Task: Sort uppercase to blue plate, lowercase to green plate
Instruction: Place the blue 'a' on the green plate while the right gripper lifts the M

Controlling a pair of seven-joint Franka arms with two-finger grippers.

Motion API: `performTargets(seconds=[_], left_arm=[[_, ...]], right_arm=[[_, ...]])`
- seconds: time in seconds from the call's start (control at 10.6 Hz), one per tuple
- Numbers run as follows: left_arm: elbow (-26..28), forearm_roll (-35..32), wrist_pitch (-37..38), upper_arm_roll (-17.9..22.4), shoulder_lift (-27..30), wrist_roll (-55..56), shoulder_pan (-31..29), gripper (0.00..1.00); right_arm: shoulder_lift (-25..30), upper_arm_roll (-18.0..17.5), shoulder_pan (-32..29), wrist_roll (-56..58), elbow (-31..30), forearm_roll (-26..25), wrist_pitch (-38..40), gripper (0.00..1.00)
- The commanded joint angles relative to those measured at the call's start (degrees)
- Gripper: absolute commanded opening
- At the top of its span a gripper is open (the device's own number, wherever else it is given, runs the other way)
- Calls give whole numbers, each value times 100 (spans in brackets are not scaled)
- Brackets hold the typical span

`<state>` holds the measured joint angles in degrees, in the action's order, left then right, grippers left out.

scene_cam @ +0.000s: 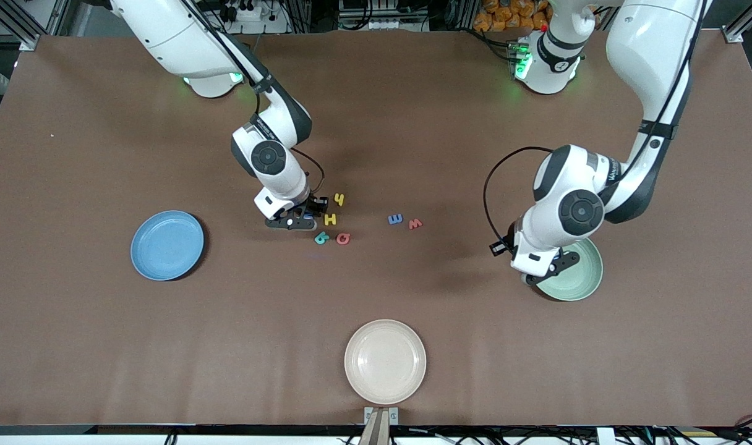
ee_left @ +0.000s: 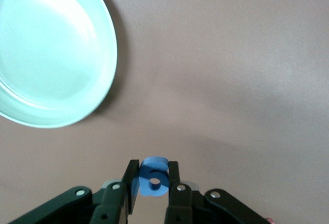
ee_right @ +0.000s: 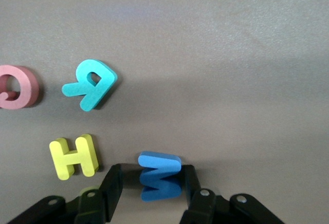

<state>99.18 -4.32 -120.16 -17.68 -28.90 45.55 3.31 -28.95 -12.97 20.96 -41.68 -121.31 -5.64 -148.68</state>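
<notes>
We see the right end effector (scene_cam: 303, 217) down at the brown bench (scene_cam: 376, 123), just beside the cluster of small foam letters near the middle. In the right wrist view its two black fingers (ee_right: 110, 188) straddle a blue foam capital M (ee_right: 160, 175) lying flat on the bench; a gap shows between the letter and at least one finger, so the fingers stand apart around it and we cannot say they have gripped it.

Just beside that M lies the yellow foam capital H (scene_cam: 330, 219), and a little farther from the front camera the yellow foam lowercase h (scene_cam: 339, 199), which reads like a 4. Nearer the front camera than the H sit the teal foam letter R (scene_cam: 321, 238) and the red foam letter Q (scene_cam: 343, 238), side by side. Toward the left arm's end, apart from this cluster, lie a smaller blue foam m (scene_cam: 395, 219) and a red foam w (scene_cam: 415, 224), close together.

The left end effector (ee_left: 153, 183) hangs over the bench at the rim of the round pale mint-green plate (scene_cam: 583, 281), its fingers closed on a small blue foam letter with a round hole, the lowercase g (ee_left: 153, 178). The plate looks bare in the left wrist view.

The round sky-blue plate (scene_cam: 167, 245) sits toward the right arm's end of the bench. A round cream plate (scene_cam: 385, 361) lies nearest the front camera, at the middle.
</notes>
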Motion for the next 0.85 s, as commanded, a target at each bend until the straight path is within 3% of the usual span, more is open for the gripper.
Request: performTargets(seconds=[0.0,0.28,0.66,0.75], left_arm=[[-161,-122,151,-42,-28,-789,-390,0],[-294,-436,309,-33,-106,-1888,-926,0],[-294,-666,300,-7,-458,-2190,-1209,0],[-311,-675,300,-7,-493,-2182,-1218,30]], right_arm=[[12,-48,-65,-50,-86,-104,-126,50],[12,-48,-74,-50,-86,-104,-126,43],[12,-48,-65,-42,-86,-104,-126,35],[12,-48,-65,-42,-86,-104,-126,33]])
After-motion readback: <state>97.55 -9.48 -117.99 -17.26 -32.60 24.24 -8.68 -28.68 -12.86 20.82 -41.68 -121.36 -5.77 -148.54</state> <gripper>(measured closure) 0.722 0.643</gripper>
